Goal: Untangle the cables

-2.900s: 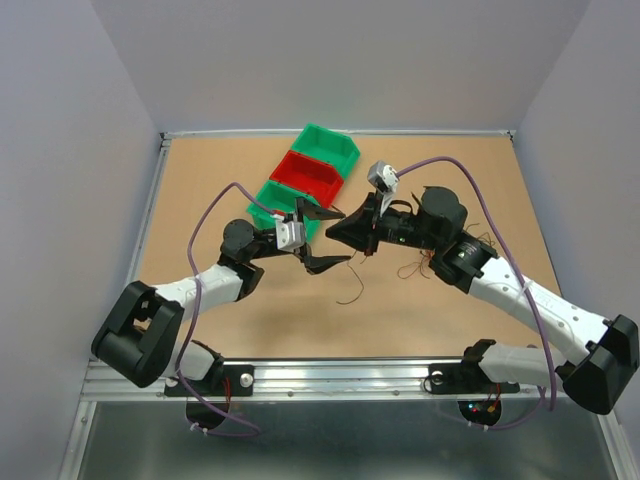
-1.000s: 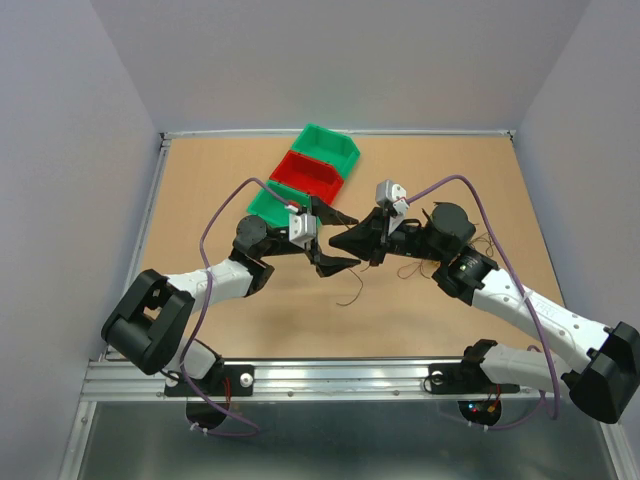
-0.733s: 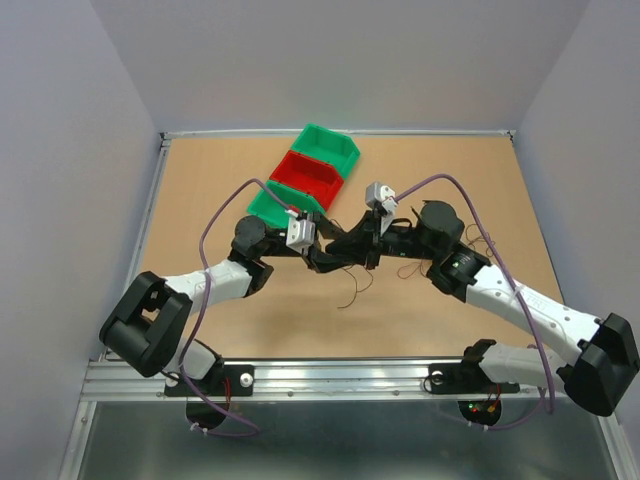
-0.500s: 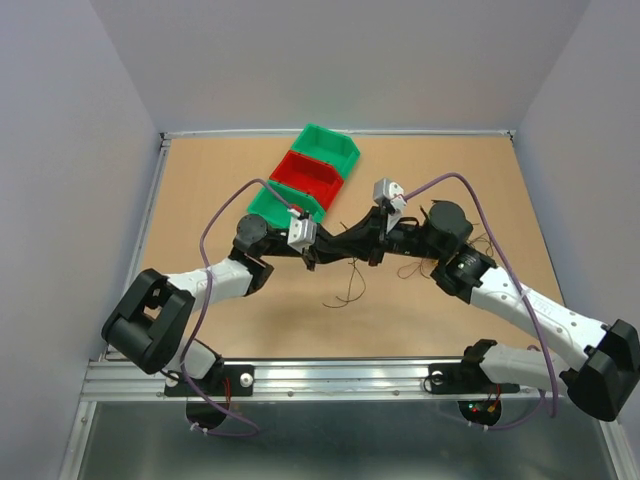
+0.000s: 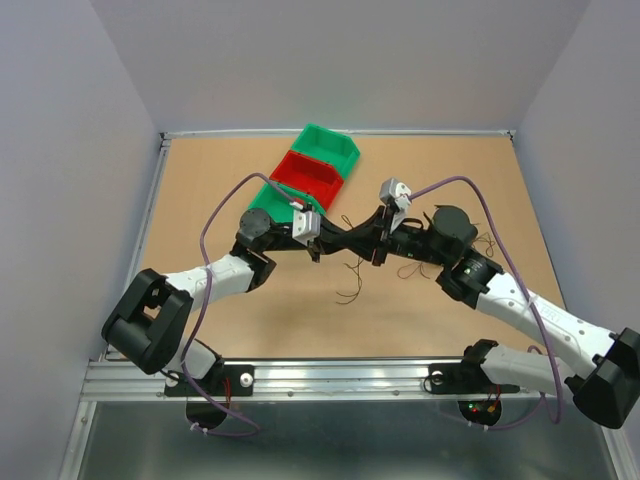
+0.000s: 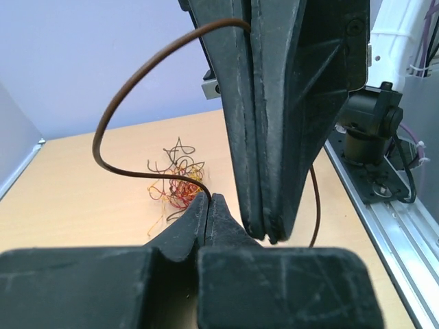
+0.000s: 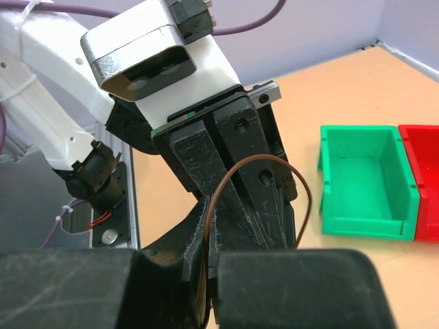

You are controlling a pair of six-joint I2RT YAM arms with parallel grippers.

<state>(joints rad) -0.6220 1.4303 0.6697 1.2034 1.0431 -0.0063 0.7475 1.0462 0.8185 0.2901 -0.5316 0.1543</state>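
Overhead, the left fingers [image 5: 335, 238] and the right fingers [image 5: 352, 238] meet tip to tip above the middle of the desk [image 5: 200, 180], both pairs pressed together. Thin dark strands [image 5: 350, 285] dangle below the meeting point, toward six o'clock. A small tangle of wires [image 5: 418, 268] lies on the desk at four o'clock from the tips, partly under the right arm. Three bins sit at eleven o'clock from the tips: a green bin [image 5: 332, 146] farthest, a red bin [image 5: 309, 174], and another green bin [image 5: 270, 195] nearest the left arm.

From the left wrist, the left fingers [image 6: 209, 209] are clenched on a brown wire [image 6: 123, 103] that arcs up to the shut right fingers [image 6: 267, 229] hanging from twelve o'clock. The orange-red tangle [image 6: 177, 185] rests on the desk at ten o'clock from the tips.

From the right wrist, the right fingers [image 7: 209, 233] pinch the brown wire [image 7: 267, 164], which loops across the closed left fingers [image 7: 233, 171]. A green bin [image 7: 360, 178] sits at three o'clock, the red bin [image 7: 425, 178] touching it.
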